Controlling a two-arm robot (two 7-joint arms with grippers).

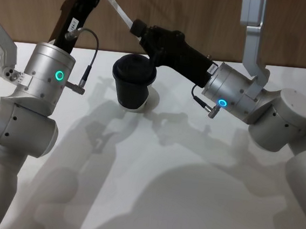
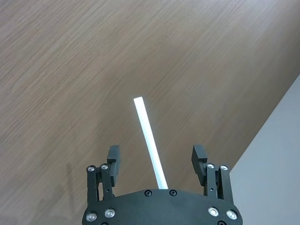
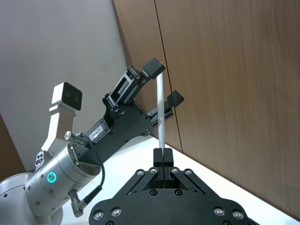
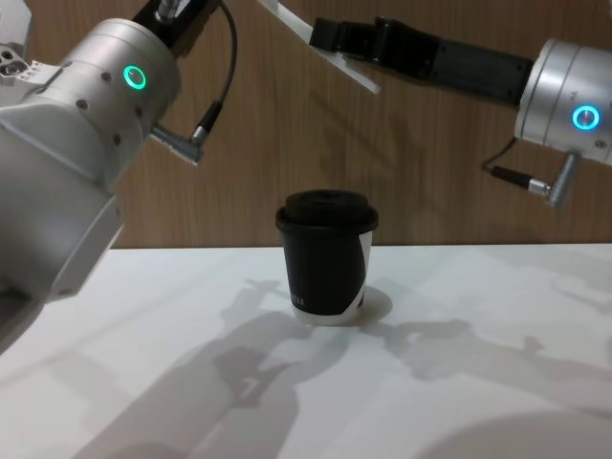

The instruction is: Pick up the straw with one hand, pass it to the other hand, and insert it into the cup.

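Cup [image 1: 133,83]: upper centre of the head view, standing on the table [image 1: 190,177], lid on.
Right hand [image 3: 163,155]: above the cup, pinched shut on the straw [image 1: 118,6].
Left hand [image 2: 156,155]: top left, fingers spread either side of the straw.
Straw: I judge it light, stiff and crushable, so I'd pinch gently.

The white bench [image 1: 188,194] is backed by a wooden wall [image 4: 239,172]. One thing is carried on it: the black lidded cup [image 4: 325,263], stood upright, well below the fingers [image 4: 346,36] of the right gripper [image 4: 317,33].
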